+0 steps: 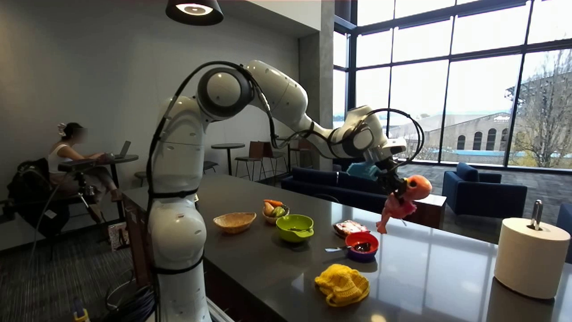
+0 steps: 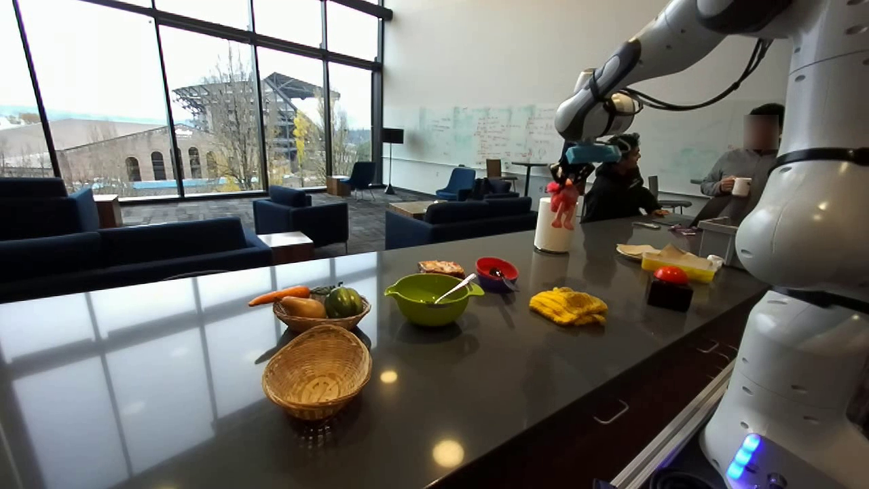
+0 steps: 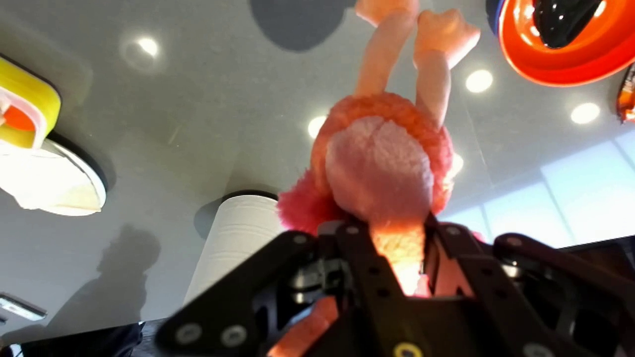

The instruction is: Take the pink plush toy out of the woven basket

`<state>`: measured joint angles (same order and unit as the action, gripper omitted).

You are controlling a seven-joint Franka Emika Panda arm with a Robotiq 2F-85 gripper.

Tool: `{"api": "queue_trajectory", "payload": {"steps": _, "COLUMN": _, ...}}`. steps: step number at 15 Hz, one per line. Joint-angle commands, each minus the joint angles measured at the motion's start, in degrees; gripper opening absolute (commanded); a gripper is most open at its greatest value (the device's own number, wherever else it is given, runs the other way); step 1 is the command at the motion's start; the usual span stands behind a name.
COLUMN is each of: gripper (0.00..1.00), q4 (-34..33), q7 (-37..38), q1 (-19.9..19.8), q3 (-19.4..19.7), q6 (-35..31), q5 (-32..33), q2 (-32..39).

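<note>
Left in both exterior views: woven basket [image 2: 317,372] on desk [image 2: 475,380], nothing inside, so removal looks done. Middle: lime-green bowl [image 2: 428,311], then red bowl [image 1: 359,238]. Right: pink plush toy [image 2: 564,204] hanging above desk, tool [image 3: 390,230] clamped near its neck, likely because the narrow part holds firm

Salmon-pink plush toy [image 3: 382,163] in black gripper [image 3: 391,230] is fuzzy; grey countertop [image 2: 489,377] below, glossy; tan woven basket [image 2: 317,372], rough.
</note>
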<state>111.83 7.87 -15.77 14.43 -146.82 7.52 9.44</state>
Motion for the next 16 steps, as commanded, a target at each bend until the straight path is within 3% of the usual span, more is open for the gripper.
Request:
{"api": "queue_trajectory", "payload": {"steps": 1, "gripper": 0.06, "q4": -3.01, "q7": -3.61, "q1": -1.04, "q3": 1.26, "q6": -2.17, "q5": -1.00, "q2": 4.28}}
{"api": "queue_trajectory", "payload": {"steps": 16, "gripper": 0.06, "q4": -2.26, "q7": -2.45, "q1": -1.50, "q3": 3.42, "q6": -11.49, "q5": -0.86, "q2": 14.35}}
